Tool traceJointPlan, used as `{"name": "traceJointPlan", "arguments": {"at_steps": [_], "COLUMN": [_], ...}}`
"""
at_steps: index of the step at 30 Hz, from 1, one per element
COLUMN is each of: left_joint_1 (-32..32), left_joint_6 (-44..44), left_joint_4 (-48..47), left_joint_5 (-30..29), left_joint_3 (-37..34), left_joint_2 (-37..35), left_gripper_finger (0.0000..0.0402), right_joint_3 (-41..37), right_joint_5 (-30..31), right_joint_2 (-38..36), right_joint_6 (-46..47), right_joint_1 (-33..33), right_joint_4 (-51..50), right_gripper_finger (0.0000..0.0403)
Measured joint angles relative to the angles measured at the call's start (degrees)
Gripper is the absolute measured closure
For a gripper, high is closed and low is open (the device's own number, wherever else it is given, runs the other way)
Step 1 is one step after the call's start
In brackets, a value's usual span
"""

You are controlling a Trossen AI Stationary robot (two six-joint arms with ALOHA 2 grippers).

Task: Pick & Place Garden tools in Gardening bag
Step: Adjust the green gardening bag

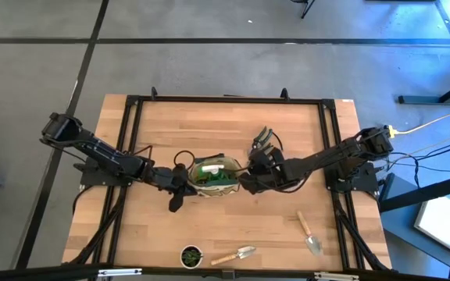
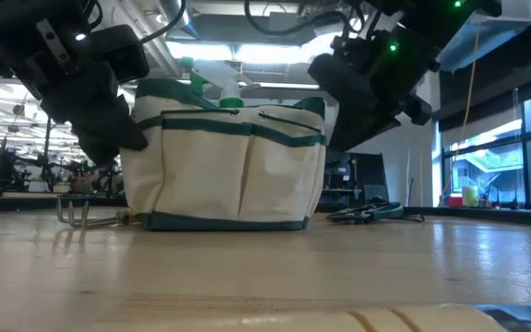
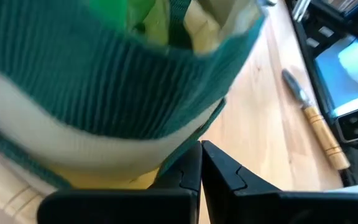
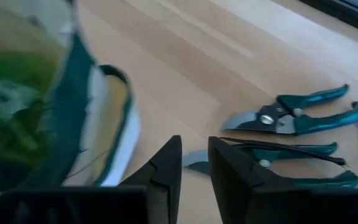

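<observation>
The bag (image 1: 213,175) stands in the middle of the table (image 1: 225,226), with a hand on each side of it. The left hand (image 1: 180,181) is pressed against the bag's rim with its fingers closed together; in the left wrist view the green edge band lies right above them, but I cannot tell if any fabric is caught between. The right hand (image 1: 248,181) is at the opposite rim, its fingers only narrowly apart, and nothing shows between them in its wrist view.

The main risk, I think, is the soft bag itself: if one hand pulls or pushes while the other does not follow, the bag may tip or slide, and the green bottle (image 2: 212,81) inside may fall out. A closed hand could also drag the rim inward and narrow the mouth.

The high view shows the two trowels (image 1: 311,234) (image 1: 235,255) and the pot (image 1: 191,255) near the front edge. The right wrist view shows clearly two teal-handled pruners (image 4: 294,118) lying just beside the bag. The low view shows the bag standing upright.
</observation>
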Motion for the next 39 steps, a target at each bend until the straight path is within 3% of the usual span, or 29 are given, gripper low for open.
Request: {"name": "traceJointPlan", "arguments": {"at_steps": [8,18,28,39], "left_joint_1": [0.0,0.0,-2.1,-3.5], "left_joint_6": [0.0,-1.8,-1.1,-0.7], "left_joint_4": [-3.5,-11.4,-11.8,-13.3], "left_joint_5": [-2.1,-10.8,-12.6,-19.5], "left_joint_3": [0.0,0.0,0.0,0.0], "left_joint_2": [-1.0,-9.3,-12.3,-16.1], "left_gripper_finger": [0.04,0.04,0.0399,0.04], "right_joint_3": [0.0,0.0,0.0,0.0], "right_joint_5": [-0.6,-3.2,-5.3,-4.7], "right_joint_2": [0.0,0.0,-0.1,-0.3], "right_joint_6": [-0.6,-4.6,-6.4,-6.8], "right_joint_1": [1.4,3.5,6.2,7.5], "right_joint_4": [1.2,5.3,6.5,7.4], "right_gripper_finger": [0.0323,0.0323,0.0323,0.0323]}}
